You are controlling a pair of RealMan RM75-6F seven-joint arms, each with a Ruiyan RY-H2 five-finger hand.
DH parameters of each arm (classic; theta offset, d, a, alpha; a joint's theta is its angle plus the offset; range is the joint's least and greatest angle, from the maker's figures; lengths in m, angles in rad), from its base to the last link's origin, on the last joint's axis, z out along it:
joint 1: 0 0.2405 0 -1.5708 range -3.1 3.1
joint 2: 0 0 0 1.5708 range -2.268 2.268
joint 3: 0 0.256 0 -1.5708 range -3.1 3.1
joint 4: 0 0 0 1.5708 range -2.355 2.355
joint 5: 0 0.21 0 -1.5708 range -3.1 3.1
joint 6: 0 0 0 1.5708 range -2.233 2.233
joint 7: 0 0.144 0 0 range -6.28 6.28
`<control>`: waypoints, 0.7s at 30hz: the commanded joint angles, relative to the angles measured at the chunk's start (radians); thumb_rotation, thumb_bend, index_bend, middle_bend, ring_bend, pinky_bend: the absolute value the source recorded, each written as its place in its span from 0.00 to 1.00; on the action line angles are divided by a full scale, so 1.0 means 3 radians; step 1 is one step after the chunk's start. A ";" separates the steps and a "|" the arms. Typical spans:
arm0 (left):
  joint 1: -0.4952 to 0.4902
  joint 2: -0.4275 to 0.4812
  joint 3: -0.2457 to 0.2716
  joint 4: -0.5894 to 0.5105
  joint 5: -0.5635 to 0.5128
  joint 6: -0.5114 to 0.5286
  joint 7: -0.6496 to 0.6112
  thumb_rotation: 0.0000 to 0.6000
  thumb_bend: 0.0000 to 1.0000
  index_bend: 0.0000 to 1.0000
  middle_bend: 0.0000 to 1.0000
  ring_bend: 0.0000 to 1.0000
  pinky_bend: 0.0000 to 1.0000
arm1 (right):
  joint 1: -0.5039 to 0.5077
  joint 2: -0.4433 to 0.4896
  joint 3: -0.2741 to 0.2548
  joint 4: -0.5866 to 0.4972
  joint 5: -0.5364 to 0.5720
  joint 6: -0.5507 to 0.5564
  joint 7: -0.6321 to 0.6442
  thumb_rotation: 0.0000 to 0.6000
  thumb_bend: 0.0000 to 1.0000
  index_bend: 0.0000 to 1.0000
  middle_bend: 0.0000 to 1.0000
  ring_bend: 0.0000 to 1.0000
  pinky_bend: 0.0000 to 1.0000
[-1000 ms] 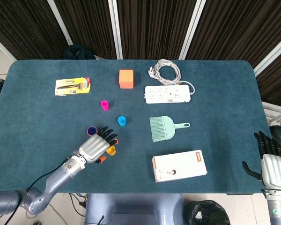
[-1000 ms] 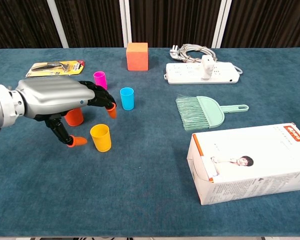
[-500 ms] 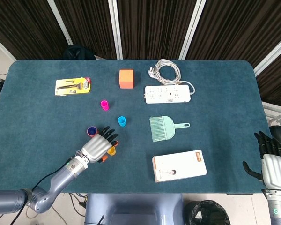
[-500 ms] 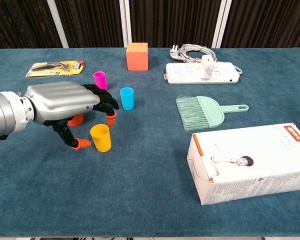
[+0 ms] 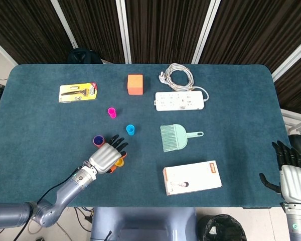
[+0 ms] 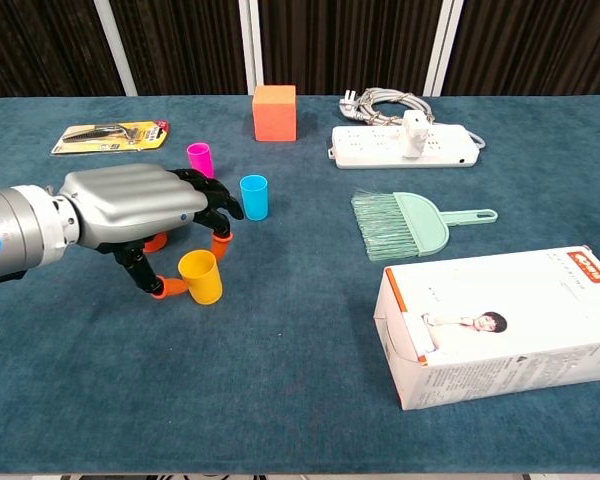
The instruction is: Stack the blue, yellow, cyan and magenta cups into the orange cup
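Note:
The yellow cup (image 6: 200,277) (image 5: 120,161) stands upright near the table's front left. My left hand (image 6: 145,215) (image 5: 105,156) is over and beside it, fingers curved at its far rim and thumb tip touching its left side. The hand has it between thumb and a finger. Behind the hand, the orange cup (image 6: 155,241) (image 5: 98,140) is mostly hidden in the chest view; from above its inside looks blue. The magenta cup (image 6: 199,160) (image 5: 112,112) and cyan cup (image 6: 253,197) (image 5: 131,130) stand apart further back. My right hand (image 5: 291,175) hangs off the table's right edge, fingers apart, empty.
An orange block (image 5: 135,84) and a packaged tool (image 5: 78,92) lie at the back left. A power strip (image 5: 180,101) and coiled cable (image 5: 179,75) sit at the back right. A green brush (image 5: 176,137) and a white box (image 5: 192,177) lie right of the cups.
My left hand has moved a little forward and lower toward the yellow cup, and its thumb has come in against the cup's side. The cups and right hand have not moved.

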 commanded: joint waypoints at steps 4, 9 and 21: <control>0.0004 -0.0006 -0.0013 0.0001 0.0004 0.0019 -0.0001 1.00 0.28 0.45 0.13 0.00 0.00 | -0.0004 0.0004 0.0001 -0.0001 -0.0003 0.0005 0.0014 1.00 0.34 0.04 0.04 0.08 0.04; 0.0011 0.0020 -0.0030 -0.0023 0.0011 0.0043 -0.0015 1.00 0.30 0.45 0.13 0.00 0.00 | -0.0004 0.0009 -0.0001 -0.0005 -0.0017 0.0007 0.0035 1.00 0.34 0.04 0.04 0.08 0.04; 0.0076 0.0438 -0.0208 -0.0322 0.0172 0.0317 -0.0166 1.00 0.30 0.44 0.15 0.00 0.00 | 0.0000 0.0012 -0.0005 -0.0015 -0.0024 -0.0003 0.0044 1.00 0.34 0.04 0.04 0.08 0.04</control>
